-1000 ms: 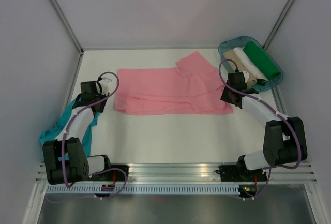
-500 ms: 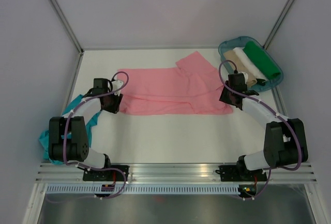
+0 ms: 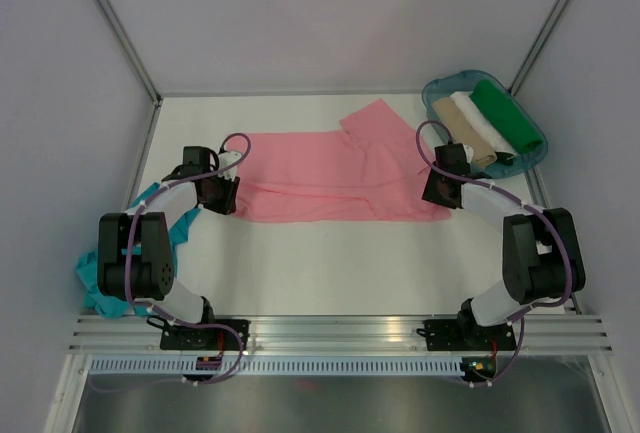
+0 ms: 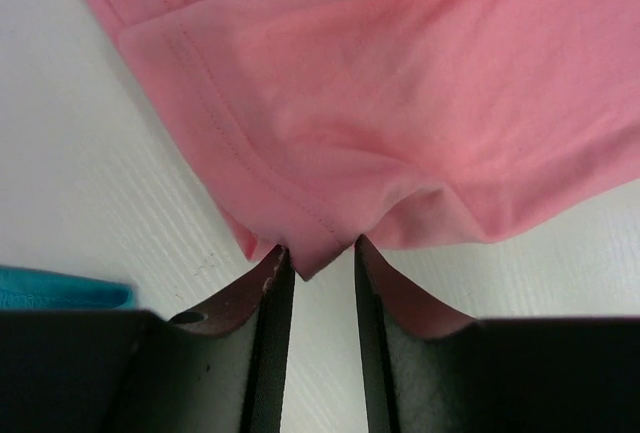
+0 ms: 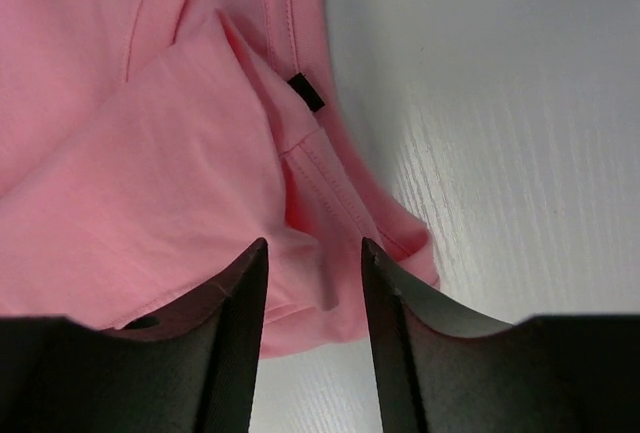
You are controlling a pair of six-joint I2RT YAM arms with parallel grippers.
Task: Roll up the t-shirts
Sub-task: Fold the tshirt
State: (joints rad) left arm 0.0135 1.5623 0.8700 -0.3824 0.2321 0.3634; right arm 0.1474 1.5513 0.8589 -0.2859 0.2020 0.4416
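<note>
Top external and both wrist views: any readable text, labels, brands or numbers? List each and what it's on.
None readable in any view.
pink t-shirt: plain, no print.
black tab on its hem: blank as seen, no lettering visible.
tray and the rolled cloths in it: no markings visible.

Pale grey walls (image 3: 330, 23) are enclosing the white table (image 3: 330, 263) on three sides; aluminium posts (image 3: 115, 28) are rising from its far corners; even light is falling, casting soft shadows.
</note>
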